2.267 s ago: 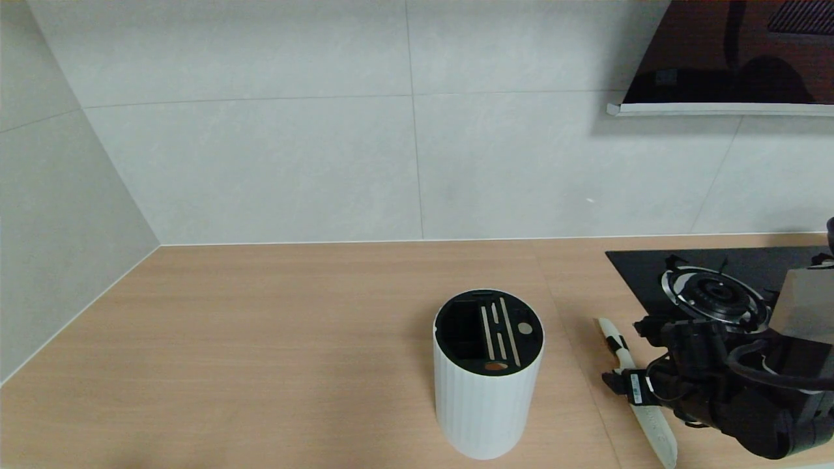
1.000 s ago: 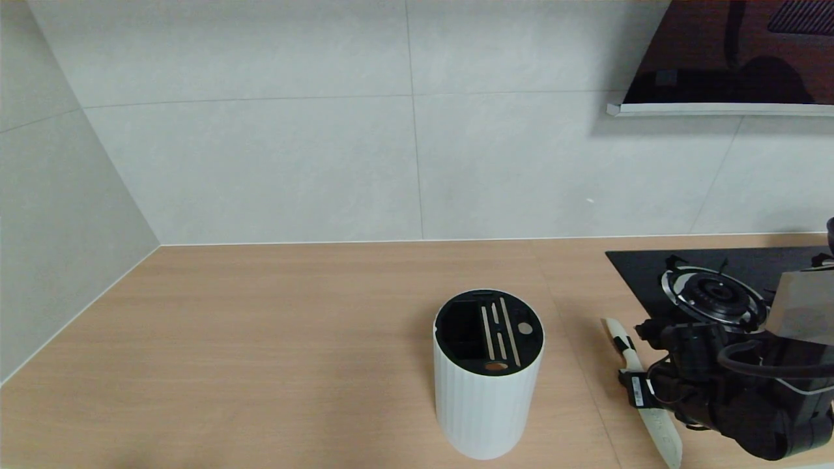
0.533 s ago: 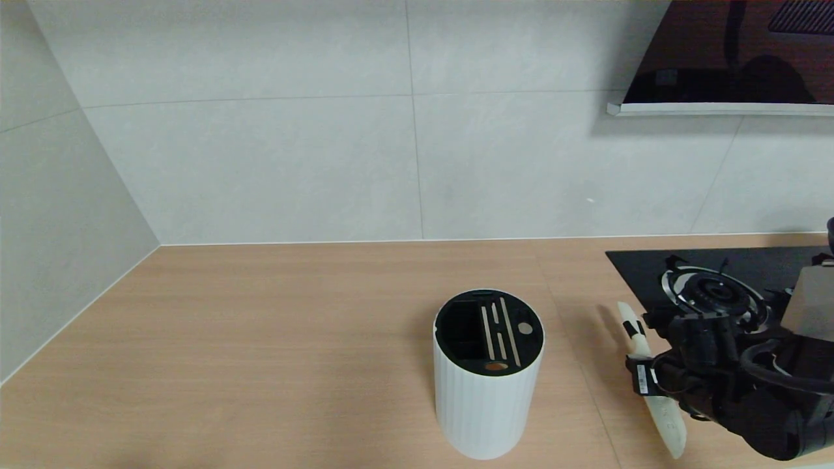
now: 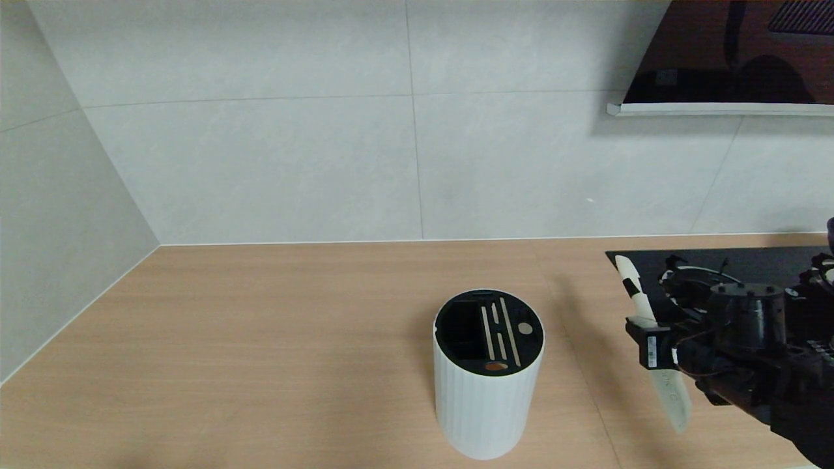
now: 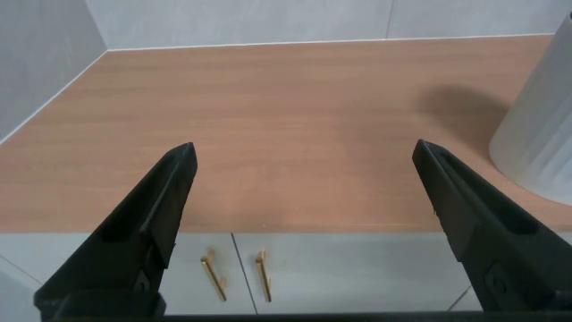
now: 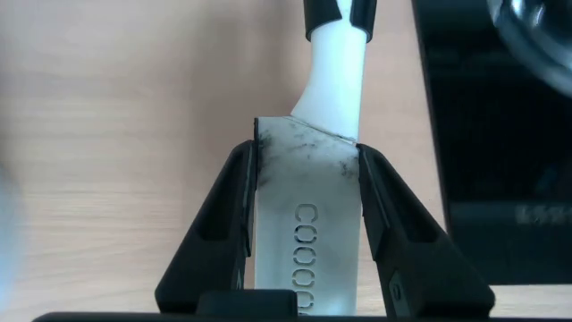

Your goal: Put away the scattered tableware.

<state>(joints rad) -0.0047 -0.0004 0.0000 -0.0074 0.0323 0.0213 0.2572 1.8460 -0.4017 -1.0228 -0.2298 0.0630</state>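
knife [image 4: 671,398], white, held clear of the tabletop [image 4: 293,339]: right claw [image 4: 653,352] clenched on the blade, handle sticking out beyond it. slotted holder [image 4: 487,397] stands off to the claw's left. risk: smooth blade may slip or pivot in the pinch, missing a slot.

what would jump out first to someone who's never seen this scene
The eye goes first to the white knife clamped by its blade in the right hand, held aslant at the right of the scene, its handle pointing up over the edge of the gas hob. Next comes the white ribbed knife holder with its black slotted top, standing upright alone mid-way along the wooden counter.
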